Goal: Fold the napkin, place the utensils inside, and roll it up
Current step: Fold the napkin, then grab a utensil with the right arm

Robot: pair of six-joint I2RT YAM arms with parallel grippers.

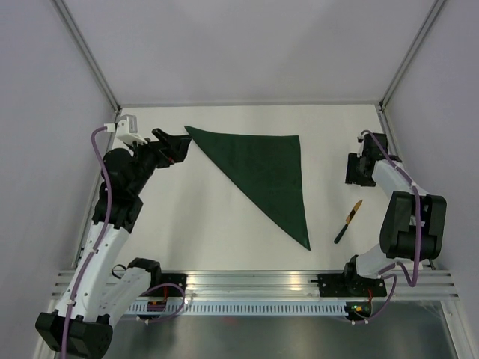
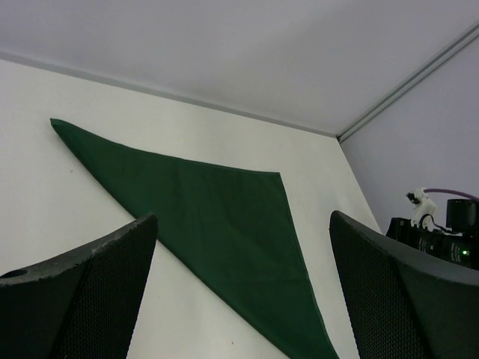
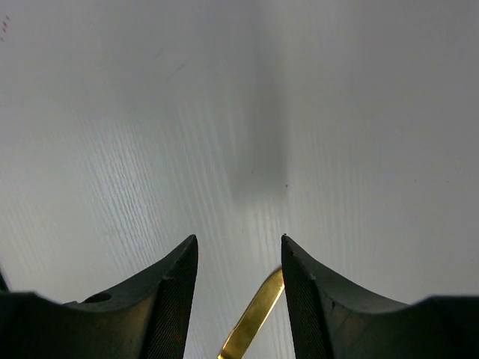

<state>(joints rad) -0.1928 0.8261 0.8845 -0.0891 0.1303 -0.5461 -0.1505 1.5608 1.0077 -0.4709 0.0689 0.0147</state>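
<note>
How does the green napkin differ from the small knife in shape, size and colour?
Shape: the napkin is a broad triangle; the knife is a slim straight piece.
Size: the napkin is far larger than the knife.
Colour: the napkin is all dark green; the knife has a black handle and orange-tan blade.
Both lie flat on the table, apart.

My left arm [image 1: 101, 239] and right arm [image 1: 397, 183] are white links with black joints, each trailing a purple cable [image 1: 95, 142]. The fingers [image 2: 97, 292] are black, mesh-textured inside, tapering to points. A white bracket [image 1: 129, 129] tops the left wrist.
</note>
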